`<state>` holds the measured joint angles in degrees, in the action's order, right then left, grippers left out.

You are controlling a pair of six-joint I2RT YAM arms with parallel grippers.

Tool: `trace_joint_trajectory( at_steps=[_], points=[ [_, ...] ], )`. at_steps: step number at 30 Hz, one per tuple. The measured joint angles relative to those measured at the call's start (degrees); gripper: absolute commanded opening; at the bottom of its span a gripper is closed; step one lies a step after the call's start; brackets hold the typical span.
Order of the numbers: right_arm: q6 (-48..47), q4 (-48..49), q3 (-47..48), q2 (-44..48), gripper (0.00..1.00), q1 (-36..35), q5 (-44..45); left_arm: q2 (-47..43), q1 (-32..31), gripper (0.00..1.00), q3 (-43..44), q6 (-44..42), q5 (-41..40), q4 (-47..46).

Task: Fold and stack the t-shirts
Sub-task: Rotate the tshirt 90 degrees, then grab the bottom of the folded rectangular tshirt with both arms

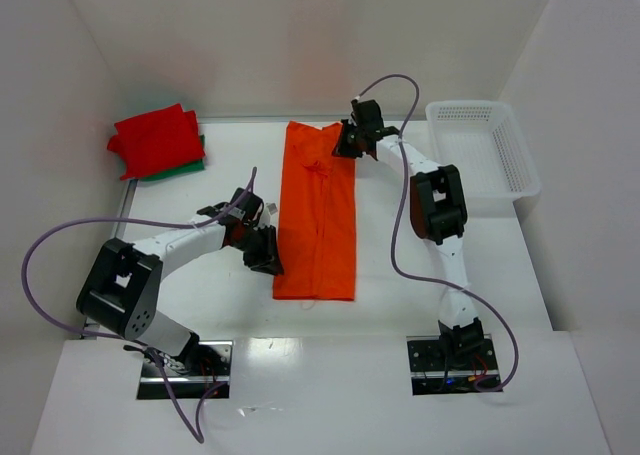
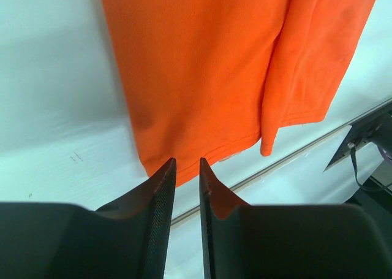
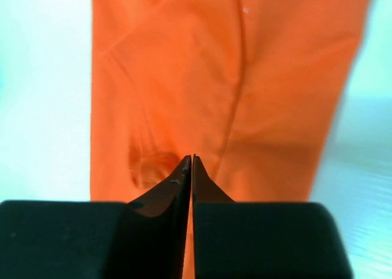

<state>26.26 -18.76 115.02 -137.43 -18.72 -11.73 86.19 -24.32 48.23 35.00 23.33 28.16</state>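
Observation:
A bright orange t-shirt [image 1: 317,210] lies on the table, folded lengthwise into a long strip running from back to front. My left gripper [image 1: 268,260] is at the strip's near left edge. In the left wrist view its fingertips [image 2: 187,161] stand a narrow gap apart, just short of the orange hem [image 2: 202,64], with nothing between them. My right gripper [image 1: 345,140] is over the strip's far right corner. Its jaws [image 3: 191,157] are pressed together above the orange cloth [image 3: 245,76], and no cloth is pinched. A folded red t-shirt [image 1: 155,140] rests on a dark green one [image 1: 182,169] at the back left.
A white perforated basket [image 1: 485,160] stands at the back right, beside the right arm. White walls close off the left, back and right of the table. Both arm bases [image 1: 185,365] sit at the near edge, with purple cables looping outward.

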Motion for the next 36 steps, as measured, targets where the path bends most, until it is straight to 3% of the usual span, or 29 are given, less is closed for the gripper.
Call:
trace_joint_trajectory(
  at_steps=[27, 36],
  points=[
    [0.59, -0.24, 0.90, -4.70, 0.00, -8.00, -2.67, -0.04, 0.00, 0.31, -0.72, -0.15, -0.11, -1.25],
    [0.87, -0.35, -1.53, 3.69, 0.08, -7.43, -3.13, -3.98, 0.00, 0.31, -0.76, -0.11, -1.25, -1.25]
  ],
)
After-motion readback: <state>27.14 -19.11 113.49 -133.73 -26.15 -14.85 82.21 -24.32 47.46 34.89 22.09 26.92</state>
